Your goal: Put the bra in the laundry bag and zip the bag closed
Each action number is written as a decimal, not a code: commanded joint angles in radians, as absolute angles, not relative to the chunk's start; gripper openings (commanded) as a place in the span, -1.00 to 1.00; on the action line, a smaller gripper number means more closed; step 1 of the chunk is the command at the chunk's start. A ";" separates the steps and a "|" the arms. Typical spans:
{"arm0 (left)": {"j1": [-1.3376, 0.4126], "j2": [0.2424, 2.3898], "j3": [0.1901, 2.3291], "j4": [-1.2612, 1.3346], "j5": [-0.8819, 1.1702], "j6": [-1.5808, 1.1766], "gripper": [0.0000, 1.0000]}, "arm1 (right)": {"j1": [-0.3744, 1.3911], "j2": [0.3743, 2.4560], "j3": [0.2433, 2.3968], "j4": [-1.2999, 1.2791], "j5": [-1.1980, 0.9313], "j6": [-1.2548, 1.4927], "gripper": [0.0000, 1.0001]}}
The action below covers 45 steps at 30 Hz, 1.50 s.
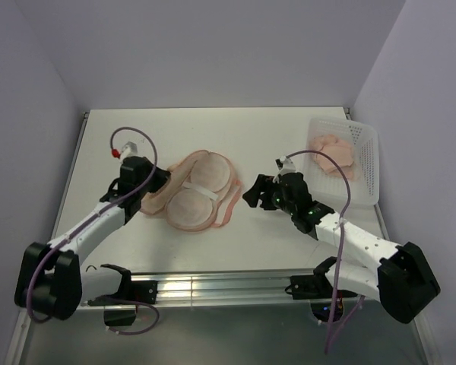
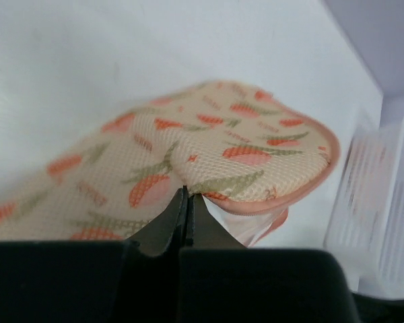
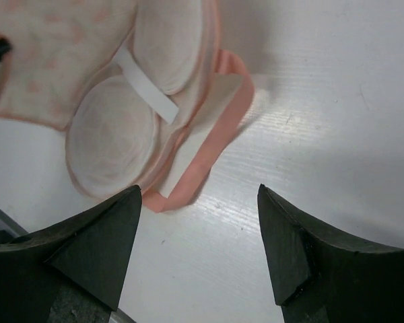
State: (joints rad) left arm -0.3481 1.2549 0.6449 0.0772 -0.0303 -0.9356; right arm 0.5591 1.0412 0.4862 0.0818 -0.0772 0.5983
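Note:
The laundry bag lies open at the table's middle, its pale lining with two round hollows and a white band facing up. My left gripper is at its left side, shut on the patterned lid, with the fingertips pinching the fabric edge. My right gripper is open and empty just right of the bag, over bare table, near the bag's pink loop. The pale pink bra lies in the white basket at the back right.
The white perforated basket stands against the right wall; it also shows blurred in the left wrist view. Walls close the table on three sides. A metal rail runs along the near edge.

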 commanded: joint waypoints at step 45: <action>-0.320 1.491 1.229 -0.402 0.063 -0.288 0.99 | 0.756 1.631 1.023 0.116 -0.045 0.538 -0.19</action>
